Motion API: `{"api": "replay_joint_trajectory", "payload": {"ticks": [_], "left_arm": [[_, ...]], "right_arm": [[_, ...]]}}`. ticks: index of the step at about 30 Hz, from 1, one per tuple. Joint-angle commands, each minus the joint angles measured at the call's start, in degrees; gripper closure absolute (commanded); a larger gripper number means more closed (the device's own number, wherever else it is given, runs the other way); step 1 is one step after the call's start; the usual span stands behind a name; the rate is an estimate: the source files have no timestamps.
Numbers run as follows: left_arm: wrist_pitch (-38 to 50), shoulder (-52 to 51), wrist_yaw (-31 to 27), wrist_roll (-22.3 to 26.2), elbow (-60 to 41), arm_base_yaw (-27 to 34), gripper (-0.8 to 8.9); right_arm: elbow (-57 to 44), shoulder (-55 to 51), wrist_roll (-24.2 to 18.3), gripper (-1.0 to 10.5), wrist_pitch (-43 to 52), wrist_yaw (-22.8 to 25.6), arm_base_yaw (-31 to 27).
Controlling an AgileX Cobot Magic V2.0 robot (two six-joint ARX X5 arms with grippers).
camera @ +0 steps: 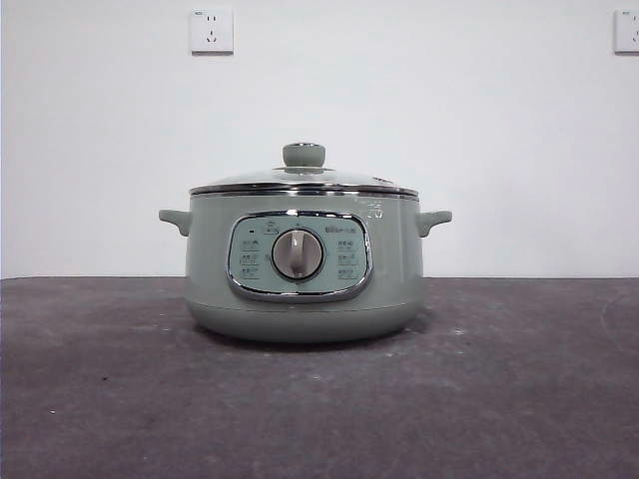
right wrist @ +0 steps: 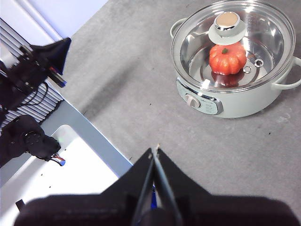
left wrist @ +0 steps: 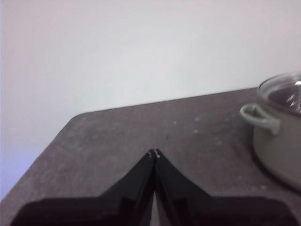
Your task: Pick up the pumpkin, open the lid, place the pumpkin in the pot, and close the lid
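Sitting in lidded pot [right wrist: 235, 61], pumpkin [right wrist: 227, 58], claws away

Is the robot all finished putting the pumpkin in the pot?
It looks finished. The pumpkin sits inside the pot, seen through the glass lid, which rests closed on the rim. Nothing is in hand: the left end effector and right end effector are shut, empty, and away from the pot. Nothing seems left.

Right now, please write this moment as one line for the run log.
pumpkin: inside pot | lid: closed on pot | left gripper: shut, empty, away from pot | right gripper: shut, empty, away from pot
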Motion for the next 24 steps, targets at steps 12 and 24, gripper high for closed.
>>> {"api": "replay_joint_trajectory", "payload": {"ticks": [12, 24], "left_arm": [[0.28, -6.84, -1.92, -1.25, -9.70, 0.26, 8.17], [-8.46, -8.04, -2.45, -4.66, -9.77, 0.28, 8.17]], "right_arm": [[0.00, -0.20, 0.46, 9.4, -0.98, 0.15, 0.09], [0.00, -0.20, 0.46, 9.4, -0.98, 0.15, 0.09]]}}
